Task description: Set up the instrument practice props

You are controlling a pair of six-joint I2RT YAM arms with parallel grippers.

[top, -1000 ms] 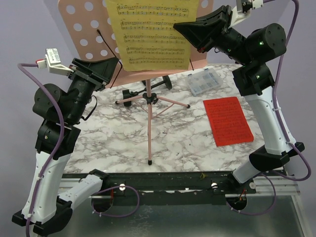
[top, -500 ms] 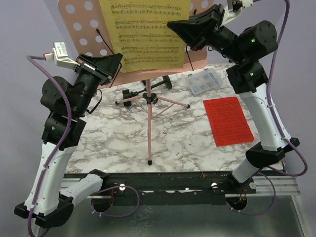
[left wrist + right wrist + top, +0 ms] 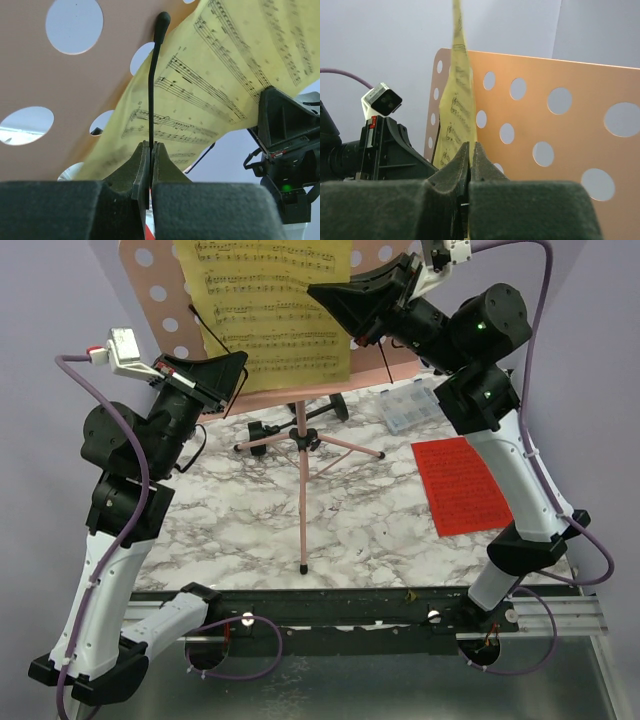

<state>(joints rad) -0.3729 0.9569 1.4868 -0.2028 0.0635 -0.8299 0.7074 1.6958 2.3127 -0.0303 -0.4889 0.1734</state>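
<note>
A marble table top [image 3: 340,530], lilac wall [image 3: 610,390] behind – the pink music stand [image 3: 300,437] stands upright. On its desk the yellow page [image 3: 270,310] stands tall, one edge pinched in the right gripper [image 3: 320,292]; the left gripper [image 3: 240,360] squeezes the stand's black retainer wire [image 3: 151,100]. Right of the stand, the red page [image 3: 462,485] lies flat – lengthwise front-to-back

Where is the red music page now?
Top view: the red music page lies flat at the right of the table, just below the clear box.

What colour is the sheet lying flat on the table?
The sheet is red, clearest in the top external view.
</note>
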